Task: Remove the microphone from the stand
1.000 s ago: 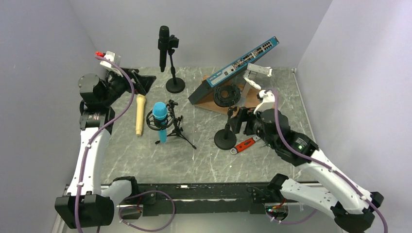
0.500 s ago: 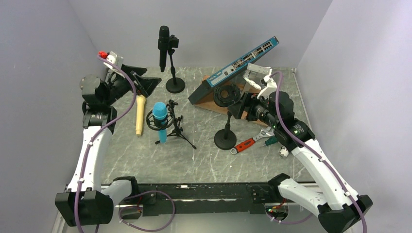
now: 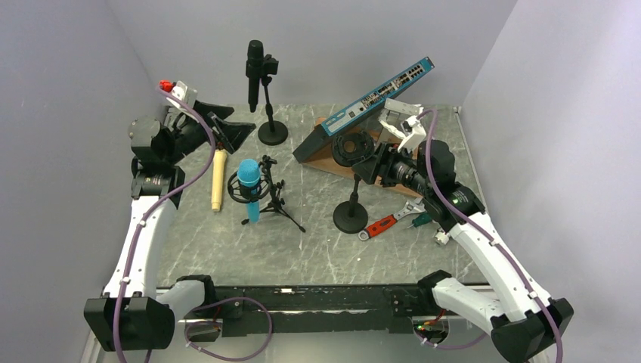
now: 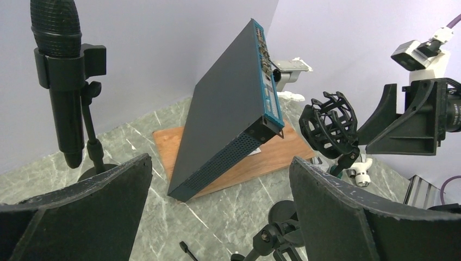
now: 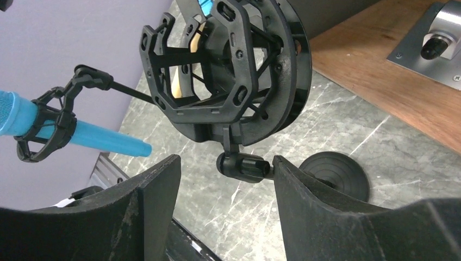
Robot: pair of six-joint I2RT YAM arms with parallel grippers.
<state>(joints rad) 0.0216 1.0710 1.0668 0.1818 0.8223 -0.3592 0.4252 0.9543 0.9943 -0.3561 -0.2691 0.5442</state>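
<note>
A black microphone (image 3: 255,69) stands clipped upright in a round-based stand (image 3: 272,132) at the back; it also shows at the left of the left wrist view (image 4: 62,81). A blue microphone (image 3: 249,185) sits in a shock mount on a tripod (image 3: 276,204) and shows in the right wrist view (image 5: 81,136). A beige microphone (image 3: 218,178) lies loose on the table. My left gripper (image 3: 227,127) (image 4: 220,163) is open and empty, left of the black microphone's stand. My right gripper (image 3: 372,162) (image 5: 225,163) is open around the swivel knob of an empty shock mount (image 5: 234,76).
The empty mount's stand has a round base (image 3: 351,218). A blue network switch (image 3: 370,98) leans on a wooden board (image 3: 329,160) at the back right. A red-handled wrench (image 3: 384,224) lies beside the base. Walls close in on the left, back and right.
My right gripper has moved slightly back at the empty shock mount, uncovering more of the wrench. My left gripper has lifted slightly and shifted right.
</note>
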